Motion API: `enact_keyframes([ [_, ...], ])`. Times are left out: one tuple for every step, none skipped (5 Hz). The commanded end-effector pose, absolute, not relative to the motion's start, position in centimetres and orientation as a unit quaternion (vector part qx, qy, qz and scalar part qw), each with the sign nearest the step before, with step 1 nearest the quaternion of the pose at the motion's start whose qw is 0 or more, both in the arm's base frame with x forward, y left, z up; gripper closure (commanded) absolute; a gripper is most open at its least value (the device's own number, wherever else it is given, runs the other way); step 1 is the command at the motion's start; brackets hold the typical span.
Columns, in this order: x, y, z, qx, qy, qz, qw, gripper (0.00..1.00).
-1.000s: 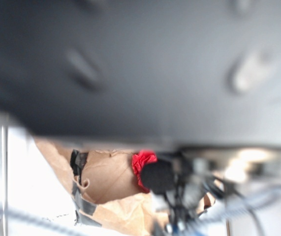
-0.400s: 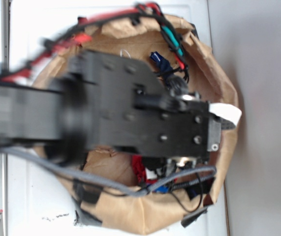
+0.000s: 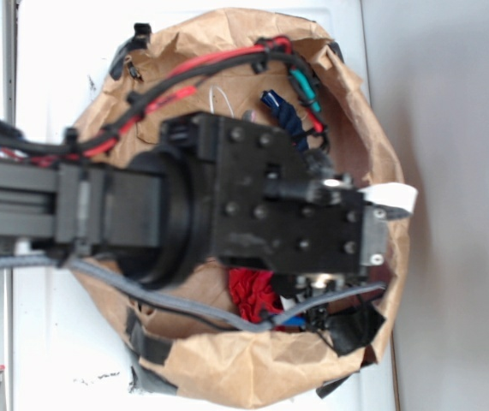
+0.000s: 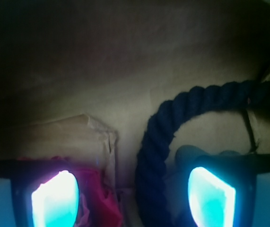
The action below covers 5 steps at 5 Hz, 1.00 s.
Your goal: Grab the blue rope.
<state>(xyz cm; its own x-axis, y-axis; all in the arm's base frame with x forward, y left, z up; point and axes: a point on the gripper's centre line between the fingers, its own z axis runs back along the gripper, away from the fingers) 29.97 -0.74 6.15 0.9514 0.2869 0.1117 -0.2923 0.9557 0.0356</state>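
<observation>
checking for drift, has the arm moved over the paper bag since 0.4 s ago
Yes, slightly. Against the brown paper bag, the gripper end sits in almost the same spot, but the arm body behind it has shifted lower in frame, uncovering more of the blue rope.

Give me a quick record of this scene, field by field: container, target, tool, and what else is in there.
container: brown paper bag, open at the top
target: blue rope, curved on the bag floor
tool: tool open, low inside the bag, rope beside one finger
arm: covers the middle of the bag in the exterior view
other: red cloth by the other finger
</observation>
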Motion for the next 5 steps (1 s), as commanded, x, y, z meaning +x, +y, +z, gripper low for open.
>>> enact_keyframes([
  [31.5,-0.4,11.0,0.029,-0.137,0.166,0.976,0.0],
  [33.8,1.2,11.0,0.015,-0.138,0.128,0.982,0.0],
  [35.6,2.7,10.1,0.003,-0.119,0.136,0.984,0.0],
  [35.5,2.6,9.4,0.008,-0.109,0.143,0.984,0.0],
  [34.0,2.0,9.3,0.014,-0.085,0.14,0.986,0.0],
])
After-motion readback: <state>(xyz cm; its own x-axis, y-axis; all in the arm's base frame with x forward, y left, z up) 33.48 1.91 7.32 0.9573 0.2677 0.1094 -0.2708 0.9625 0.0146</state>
